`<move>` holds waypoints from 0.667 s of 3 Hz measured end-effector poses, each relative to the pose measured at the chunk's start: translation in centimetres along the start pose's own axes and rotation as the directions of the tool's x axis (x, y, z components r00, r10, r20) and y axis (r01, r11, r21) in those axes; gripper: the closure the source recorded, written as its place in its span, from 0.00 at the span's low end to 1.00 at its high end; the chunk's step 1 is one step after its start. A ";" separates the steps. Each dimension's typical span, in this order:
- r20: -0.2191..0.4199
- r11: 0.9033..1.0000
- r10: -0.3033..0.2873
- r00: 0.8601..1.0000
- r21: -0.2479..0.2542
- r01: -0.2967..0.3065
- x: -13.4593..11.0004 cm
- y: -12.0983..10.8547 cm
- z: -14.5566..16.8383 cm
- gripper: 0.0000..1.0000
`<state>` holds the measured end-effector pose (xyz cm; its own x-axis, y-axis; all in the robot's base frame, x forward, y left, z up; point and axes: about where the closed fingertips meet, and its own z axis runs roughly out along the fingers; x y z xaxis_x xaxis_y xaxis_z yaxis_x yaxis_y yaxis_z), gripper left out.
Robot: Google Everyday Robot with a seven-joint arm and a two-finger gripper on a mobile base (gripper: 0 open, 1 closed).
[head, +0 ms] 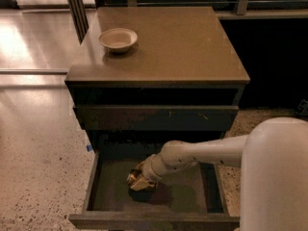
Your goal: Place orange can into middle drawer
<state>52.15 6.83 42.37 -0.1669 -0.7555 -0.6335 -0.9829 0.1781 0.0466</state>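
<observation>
The gripper (138, 176) sits low inside the open drawer (90, 186), left of centre, right against the can (141, 183). Whether it pinches the can or is spread off it, I cannot tell. The can looks to be at or just above the drawer floor. The arm (207, 150) reaches in from the right, under the shut drawer (154, 117) above. Risks as I see them: a round can let go on its side may roll, and lifting out carelessly could knock the arm on that upper front. The bowl (118, 39) on top is well clear.
</observation>
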 end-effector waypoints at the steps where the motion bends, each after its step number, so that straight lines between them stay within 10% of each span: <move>1: -0.043 1.000 0.026 0.999 -0.011 -0.026 1.9 0.2 1.4 1.00; 2: -0.051 0.999 0.030 0.998 -0.013 -0.031 2.3 0.2 1.7 1.00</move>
<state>51.75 6.18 39.65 -0.2000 -0.7812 -0.5913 -0.9783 0.1931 0.0758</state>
